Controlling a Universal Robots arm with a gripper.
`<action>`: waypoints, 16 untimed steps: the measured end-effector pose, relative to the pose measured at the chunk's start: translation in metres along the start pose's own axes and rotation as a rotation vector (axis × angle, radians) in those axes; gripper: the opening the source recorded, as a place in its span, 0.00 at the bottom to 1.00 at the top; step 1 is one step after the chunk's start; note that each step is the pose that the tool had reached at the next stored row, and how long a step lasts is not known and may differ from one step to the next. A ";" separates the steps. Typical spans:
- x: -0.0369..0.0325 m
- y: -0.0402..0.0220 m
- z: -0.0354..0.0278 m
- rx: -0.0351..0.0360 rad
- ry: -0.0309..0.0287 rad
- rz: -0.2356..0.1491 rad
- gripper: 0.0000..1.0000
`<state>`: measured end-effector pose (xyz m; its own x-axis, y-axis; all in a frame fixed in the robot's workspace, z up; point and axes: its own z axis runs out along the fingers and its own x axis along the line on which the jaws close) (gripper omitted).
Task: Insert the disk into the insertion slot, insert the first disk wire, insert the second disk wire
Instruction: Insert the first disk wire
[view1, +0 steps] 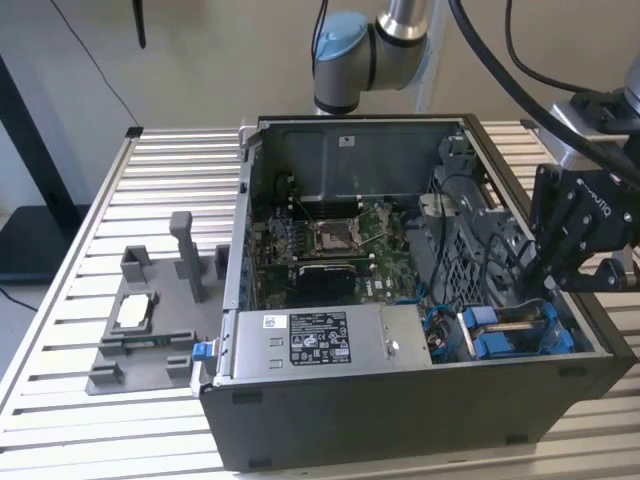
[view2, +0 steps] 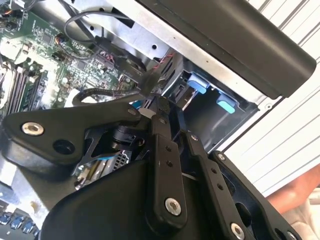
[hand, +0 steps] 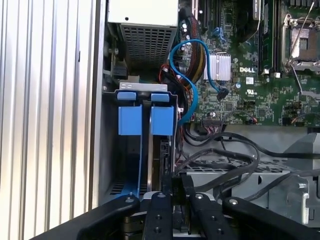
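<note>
Exterior view, case: the open computer case (view1: 400, 420) sat on the slatted table (view1: 60, 400), with the power-supply box (view1: 310, 340) along its near edge.
Exterior view, fixture: a grey fixture (view1: 140, 350) lay outside the case toward the exterior view's left and carried a small silver chip (view1: 135, 312).
Exterior view, gripper: the gripper (view1: 545, 285) hung inside the case's corner toward the exterior view's right, just above the disk (view1: 492, 345).
Second wrist view, gripper: the gripper (view2: 167, 107) pointed at the insertion slot (view2: 207, 117), with its jaws drawn close together.
Second wrist view, grip: whether anything was pinched could not be told.
First wrist view, disk: the disk (hand: 162, 122) stood edge-on in the insertion slot (hand: 116, 165), seated by its blue frame.
First wrist view, gripper: the gripper (hand: 177, 187) was just beside the disk's end, with a narrow dark gap between the jaws.
First wrist view, wiring: a blue cable (hand: 175, 60) looped beside the slot and black cables (hand: 235, 150) crossed near the motherboard (hand: 250, 65).
</note>
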<state>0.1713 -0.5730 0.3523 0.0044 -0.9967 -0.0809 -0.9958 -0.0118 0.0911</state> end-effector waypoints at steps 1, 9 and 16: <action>0.0006 -0.0005 0.0005 -0.0016 0.0000 0.000 0.19; 0.0036 -0.0019 0.0066 -0.0073 -0.0011 0.011 0.19; 0.0051 -0.0021 0.0093 -0.0060 -0.0025 0.026 0.19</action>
<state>0.1726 -0.5773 0.3425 -0.0220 -0.9965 -0.0809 -0.9950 0.0139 0.0991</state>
